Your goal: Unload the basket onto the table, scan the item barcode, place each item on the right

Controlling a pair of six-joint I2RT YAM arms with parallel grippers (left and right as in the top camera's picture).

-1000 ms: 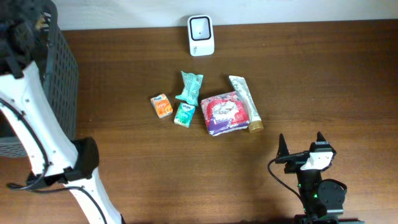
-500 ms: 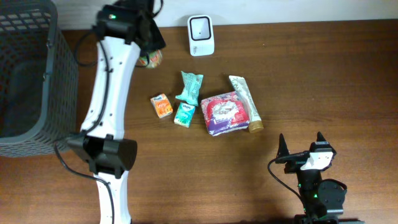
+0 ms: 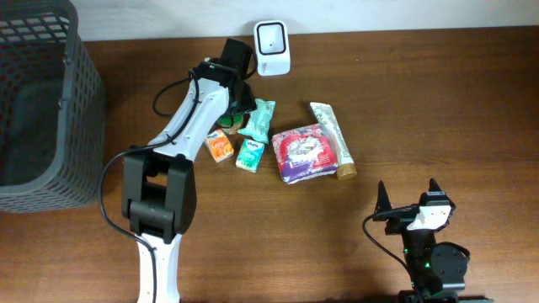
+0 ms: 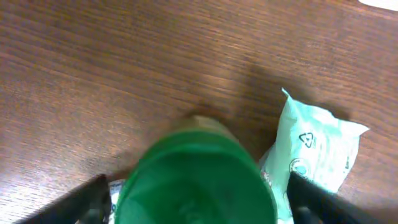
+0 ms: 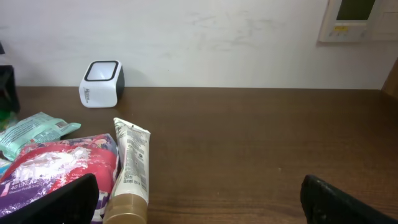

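Far centre of table (image 3: 421, 101): white scanner (image 3: 272, 36), window facing up, within reach of either arm.
Item in work: green-capped container (image 4: 193, 168), just near-left of the scanner and right beside the teal packet (image 4: 314, 146); it appears to rest on the wood, cap up toward the wrist camera.
Left gripper (image 4: 198, 190): fingers apart, one on each side of the green cap with a sliver of gap at both; judged a release, not a hold.
Reason for placing: likely set down close to the scanner, though its barcode is not visible.
Row of waiting goods, middle of table: orange packet (image 3: 220, 143), small green packet (image 3: 249, 156), red-and-purple pack (image 3: 301, 153), tube (image 3: 333, 139); grouped near the scanner, so each is a short carry.
Basket (image 3: 84, 101): grey mesh, far left, well apart from the goods; probably for finished items.
Right gripper (image 3: 408, 187): near right, fingers wide apart, nothing between them, parked clear of the left arm's path.
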